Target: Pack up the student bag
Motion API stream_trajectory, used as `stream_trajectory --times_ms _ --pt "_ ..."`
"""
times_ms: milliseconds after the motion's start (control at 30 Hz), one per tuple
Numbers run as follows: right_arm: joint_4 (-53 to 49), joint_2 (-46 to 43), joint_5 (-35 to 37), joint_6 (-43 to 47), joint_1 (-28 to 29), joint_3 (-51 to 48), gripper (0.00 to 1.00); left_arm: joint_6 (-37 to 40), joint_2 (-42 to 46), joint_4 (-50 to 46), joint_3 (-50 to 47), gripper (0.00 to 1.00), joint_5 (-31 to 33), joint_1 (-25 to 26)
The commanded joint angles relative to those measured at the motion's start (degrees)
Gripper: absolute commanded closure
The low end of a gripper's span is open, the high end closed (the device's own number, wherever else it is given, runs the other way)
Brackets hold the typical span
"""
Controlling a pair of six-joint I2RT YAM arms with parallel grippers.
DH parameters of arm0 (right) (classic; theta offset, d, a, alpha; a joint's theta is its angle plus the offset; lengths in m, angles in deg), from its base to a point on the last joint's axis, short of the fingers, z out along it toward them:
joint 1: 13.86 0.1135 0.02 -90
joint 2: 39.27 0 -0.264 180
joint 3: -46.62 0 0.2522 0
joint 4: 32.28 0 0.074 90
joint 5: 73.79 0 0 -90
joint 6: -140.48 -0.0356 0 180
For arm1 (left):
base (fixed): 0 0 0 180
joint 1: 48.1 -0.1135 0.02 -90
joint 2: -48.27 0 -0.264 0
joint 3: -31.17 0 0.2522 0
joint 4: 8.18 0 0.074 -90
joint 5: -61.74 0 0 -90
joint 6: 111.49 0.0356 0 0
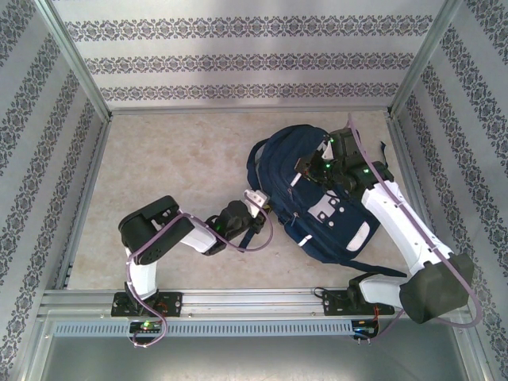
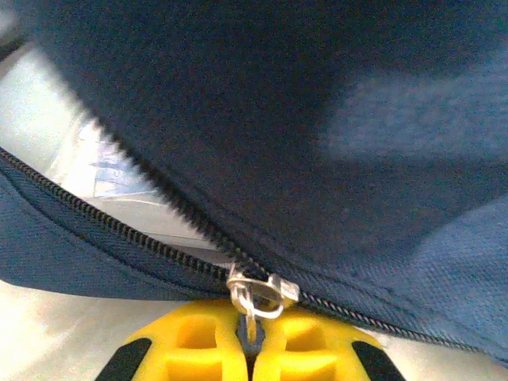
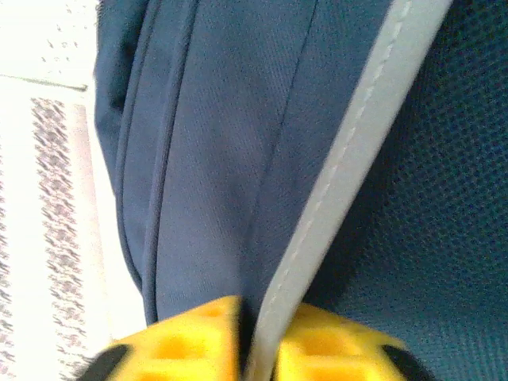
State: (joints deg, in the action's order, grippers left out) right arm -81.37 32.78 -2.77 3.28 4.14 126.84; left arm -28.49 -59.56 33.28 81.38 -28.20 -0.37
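The student bag, navy blue with white patches, lies on the table right of centre. My left gripper is at the bag's left edge. In the left wrist view that gripper is shut on the metal zipper pull, and the zipper left of the pull stands apart, with something pale and glossy inside. My right gripper rests on top of the bag near its far end. Close up, its fingers are slightly apart, with a grey trim strip of the bag running between them and a dark gap beside it.
The beige tabletop is walled by patterned panels at the back and both sides. The bag's dark straps loop out at its far left. A metal rail runs along the near edge by the arm bases.
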Motion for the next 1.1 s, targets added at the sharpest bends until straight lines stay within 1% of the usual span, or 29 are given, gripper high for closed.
stream_trajectory --times_ms 0,67,100,200,300,367,433,533,633,700,767,900,967,1067 --pt "-11.6 -0.4 7.4 10.2 1.4 5.1 0.59 -3.0 3.3 -5.9 0.8 1.00 -7.6 -1.4" --pt "-14.5 -2.4 11.4 11.5 2.3 6.1 0.53 -3.5 5.1 -8.0 0.4 1.00 -8.7 -1.4" --pt "-15.4 -3.5 12.4 11.8 2.6 5.8 0.51 -3.5 6.0 -8.8 0.0 1.00 -8.5 -1.4" --pt "-15.9 -8.1 11.0 9.5 4.1 1.9 0.51 -3.5 9.1 -14.2 -0.4 1.00 -8.3 -1.4" --pt "-14.3 -12.5 8.3 4.9 7.6 -5.5 0.54 -4.2 11.9 -22.2 1.0 1.00 -9.4 -1.4" --pt "-13.8 -15.0 8.9 2.0 11.2 -10.1 0.59 -4.7 13.6 -28.4 2.5 1.00 -10.3 -1.4" --pt "-11.9 -16.7 9.8 -1.2 15.3 -15.2 0.62 -4.8 14.9 -31.5 2.9 1.00 -10.9 -1.3" --pt "-6.7 -17.3 9.7 -5.2 19.9 -22.8 0.69 -5.2 16.9 -34.7 2.6 1.00 -10.9 -1.2" --pt "-1.6 -15.6 10.7 -7.7 22.4 -28.1 0.70 -5.1 18.4 -37.9 2.9 1.00 -11.0 -0.4" --pt "-0.8 -13.6 13.4 -9.0 22.2 -29.8 0.70 -5.0 19.0 -40.3 3.6 1.00 -11.2 0.3" --pt "-0.9 -12.2 17.5 -9.2 21.2 -30.6 0.71 -5.0 19.6 -42.2 4.0 1.00 -11.2 1.2" --pt "-2.1 -10.5 24.6 -9.6 18.6 -30.9 0.71 -5.3 20.9 -45.7 3.9 1.00 -10.9 2.2" --pt "-2.7 -9.7 27.5 -9.7 17.2 -31.0 0.72 -5.3 21.2 -47.0 3.4 1.00 -9.6 2.2" --pt "-2.5 -8.6 29.5 -10.1 14.8 -31.8 0.74 -5.1 21.0 -49.0 3.4 1.00 -7.3 2.2"
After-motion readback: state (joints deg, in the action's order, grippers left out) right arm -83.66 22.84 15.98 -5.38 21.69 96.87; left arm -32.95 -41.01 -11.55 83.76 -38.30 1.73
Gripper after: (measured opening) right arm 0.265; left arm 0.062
